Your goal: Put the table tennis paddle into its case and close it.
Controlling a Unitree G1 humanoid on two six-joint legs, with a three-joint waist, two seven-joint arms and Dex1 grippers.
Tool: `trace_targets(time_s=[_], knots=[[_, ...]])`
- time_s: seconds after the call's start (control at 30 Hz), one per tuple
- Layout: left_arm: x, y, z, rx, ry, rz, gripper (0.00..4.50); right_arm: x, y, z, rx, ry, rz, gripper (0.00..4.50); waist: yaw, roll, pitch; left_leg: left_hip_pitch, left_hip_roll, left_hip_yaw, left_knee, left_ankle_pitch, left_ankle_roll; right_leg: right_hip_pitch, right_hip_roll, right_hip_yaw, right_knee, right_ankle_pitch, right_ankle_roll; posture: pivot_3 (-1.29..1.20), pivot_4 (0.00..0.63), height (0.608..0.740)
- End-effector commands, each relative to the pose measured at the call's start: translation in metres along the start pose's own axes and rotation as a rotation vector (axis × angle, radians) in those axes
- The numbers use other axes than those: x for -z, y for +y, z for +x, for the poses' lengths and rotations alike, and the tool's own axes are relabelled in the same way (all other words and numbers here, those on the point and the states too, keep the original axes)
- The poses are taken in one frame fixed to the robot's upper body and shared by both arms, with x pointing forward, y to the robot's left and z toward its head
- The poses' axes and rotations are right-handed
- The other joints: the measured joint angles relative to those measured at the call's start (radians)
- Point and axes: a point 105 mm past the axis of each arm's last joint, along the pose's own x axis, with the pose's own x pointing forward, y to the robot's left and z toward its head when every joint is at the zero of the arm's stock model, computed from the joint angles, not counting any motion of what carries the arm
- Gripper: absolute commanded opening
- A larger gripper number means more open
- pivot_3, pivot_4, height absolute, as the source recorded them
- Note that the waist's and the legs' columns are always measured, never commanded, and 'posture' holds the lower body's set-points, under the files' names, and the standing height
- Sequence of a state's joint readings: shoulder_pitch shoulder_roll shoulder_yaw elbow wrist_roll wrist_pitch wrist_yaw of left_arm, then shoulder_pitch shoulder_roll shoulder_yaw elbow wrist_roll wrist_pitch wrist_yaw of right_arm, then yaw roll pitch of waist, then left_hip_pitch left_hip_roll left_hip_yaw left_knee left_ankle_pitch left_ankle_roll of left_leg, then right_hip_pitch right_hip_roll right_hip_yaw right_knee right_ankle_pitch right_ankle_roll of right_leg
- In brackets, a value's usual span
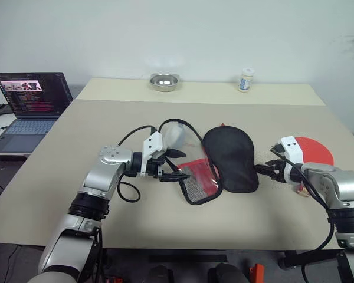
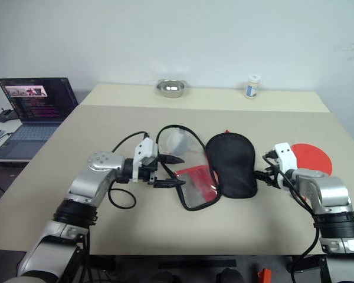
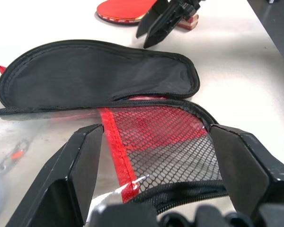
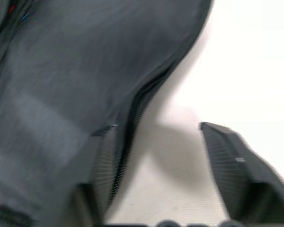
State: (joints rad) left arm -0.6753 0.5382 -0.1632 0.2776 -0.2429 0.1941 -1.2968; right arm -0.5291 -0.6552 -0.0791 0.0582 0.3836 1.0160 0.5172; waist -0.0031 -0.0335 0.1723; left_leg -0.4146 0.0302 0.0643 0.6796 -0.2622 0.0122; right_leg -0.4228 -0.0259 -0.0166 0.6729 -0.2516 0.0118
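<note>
The case lies unzipped and spread flat mid-table, its black fabric half point(image 1: 231, 156) to the right and its clear, mesh half with the red patch point(image 1: 194, 175) to the left. My left gripper point(image 1: 183, 165) is open, its fingers point(image 3: 75, 170) standing wide on either side of the mesh half's edge point(image 3: 165, 142). My right gripper point(image 1: 261, 170) is open at the black half's right edge, and the fabric point(image 4: 61, 94) overlaps one finger point(image 4: 236, 161) side. The table tennis paddle point(image 1: 315, 150) lies red face up behind my right hand, partly hidden by it.
An open laptop point(image 1: 29, 103) sits on a side table at the left. A metal bowl point(image 1: 164, 81) and a small white bottle point(image 1: 245, 79) stand at the table's far edge. Bare tabletop point(image 1: 94, 124) surrounds the case.
</note>
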Motion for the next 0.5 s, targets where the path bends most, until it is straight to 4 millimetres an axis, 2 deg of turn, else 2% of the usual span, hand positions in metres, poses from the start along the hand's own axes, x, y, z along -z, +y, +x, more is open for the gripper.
trace_targets(time_s=[0.03, 0.1, 0.23, 0.37, 0.5], knots=[[-0.019, -0.007, 0.003, 0.029, -0.071, 0.034, 3.90, -0.035, -0.020, -0.034, 0.115, -0.151, -0.027, 4.44, 0.000, 0.001, 0.000, 0.000, 0.000, 0.000, 0.000, 0.000, 0.000, 0.000, 0.000, 0.000, 0.000, 0.000, 0.000, 0.00, 0.150, 0.740], [-0.024, -0.009, 0.004, 0.031, -0.095, 0.039, 3.90, -0.033, -0.027, -0.046, 0.166, -0.174, 0.010, 4.48, 0.001, 0.001, 0.000, -0.001, 0.000, 0.000, 0.000, 0.000, 0.000, 0.000, 0.000, 0.000, 0.000, 0.000, 0.000, 0.00, 0.150, 0.740], [-0.041, -0.007, 0.008, 0.016, -0.131, 0.068, 3.90, -0.012, -0.049, -0.064, 0.387, -0.174, 0.065, 4.48, 0.004, 0.000, 0.000, -0.001, 0.000, -0.001, 0.000, 0.000, 0.000, 0.000, 0.000, -0.001, 0.000, 0.000, 0.000, 0.00, 0.150, 0.740], [-0.046, -0.007, 0.012, 0.023, -0.135, 0.086, 3.90, 0.012, -0.056, -0.068, 0.507, -0.157, 0.202, 4.48, -0.001, 0.001, 0.000, 0.001, 0.000, 0.001, 0.000, 0.000, -0.001, 0.000, -0.001, 0.001, 0.002, 0.000, 0.000, 0.00, 0.150, 0.740], [-0.046, -0.006, 0.015, 0.027, -0.131, 0.092, 3.90, 0.025, -0.065, -0.069, 0.591, -0.138, 0.243, 4.48, -0.003, 0.002, 0.000, 0.003, 0.000, 0.002, 0.000, 0.000, -0.001, 0.000, 0.001, 0.003, 0.004, 0.000, 0.000, 0.00, 0.150, 0.740]])
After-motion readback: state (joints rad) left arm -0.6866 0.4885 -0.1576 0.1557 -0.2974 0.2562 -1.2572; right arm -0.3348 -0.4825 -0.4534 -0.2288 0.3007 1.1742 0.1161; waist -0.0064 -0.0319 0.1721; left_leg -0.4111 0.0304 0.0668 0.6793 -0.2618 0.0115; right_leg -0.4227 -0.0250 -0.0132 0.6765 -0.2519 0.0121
